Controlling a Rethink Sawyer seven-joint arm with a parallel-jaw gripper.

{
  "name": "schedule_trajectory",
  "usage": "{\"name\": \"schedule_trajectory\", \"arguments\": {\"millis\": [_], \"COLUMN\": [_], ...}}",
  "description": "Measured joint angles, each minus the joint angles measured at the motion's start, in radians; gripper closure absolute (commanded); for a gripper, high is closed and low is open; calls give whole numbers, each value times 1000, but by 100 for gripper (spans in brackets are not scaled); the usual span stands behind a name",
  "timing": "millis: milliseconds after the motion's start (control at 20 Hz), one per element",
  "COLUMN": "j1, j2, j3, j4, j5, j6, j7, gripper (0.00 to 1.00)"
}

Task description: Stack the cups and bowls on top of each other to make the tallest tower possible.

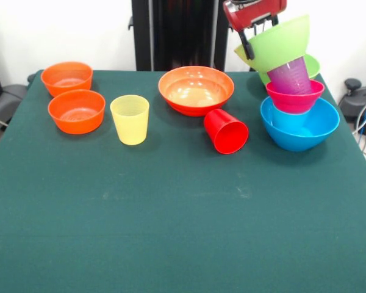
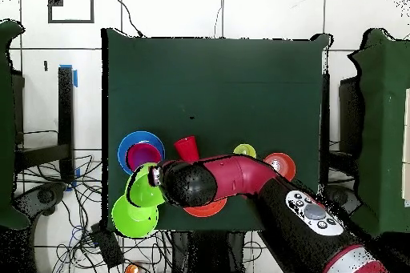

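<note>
The table [image 1: 171, 232], covered in dark green cloth, lies bare across its whole near half, with everything crowded along the far edge. At the right, close to the table's side edge, a large blue bowl [image 1: 305, 131] holds a light blue cup [image 1: 287, 120], then a small magenta bowl [image 1: 294, 97] with a ribbed purple cup [image 1: 291, 76] in it. The claw [image 1: 249, 44] is wide open at the rim of a glossy lime green bowl [image 1: 274, 43], tilted over that purple cup. A second lime bowl [image 1: 312, 64] sits behind. The wide orange bowl [image 1: 196, 90] stands mid-table, two small orange bowls [image 1: 77, 111] at left; the yellow cup [image 1: 130, 119] stands upright, the red cup [image 1: 226, 131] lies on its side.
</note>
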Motion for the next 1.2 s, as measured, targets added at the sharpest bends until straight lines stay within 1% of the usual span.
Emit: {"name": "schedule_trajectory", "arguments": {"millis": [650, 700, 1200], "j1": [0, 0, 0], "j2": [0, 0, -1], "j3": [0, 0, 0], "j4": [0, 0, -2], "j5": [0, 0, 0], "j6": [0, 0, 0], "j7": [0, 0, 0], "gripper": [0, 100, 100]}}
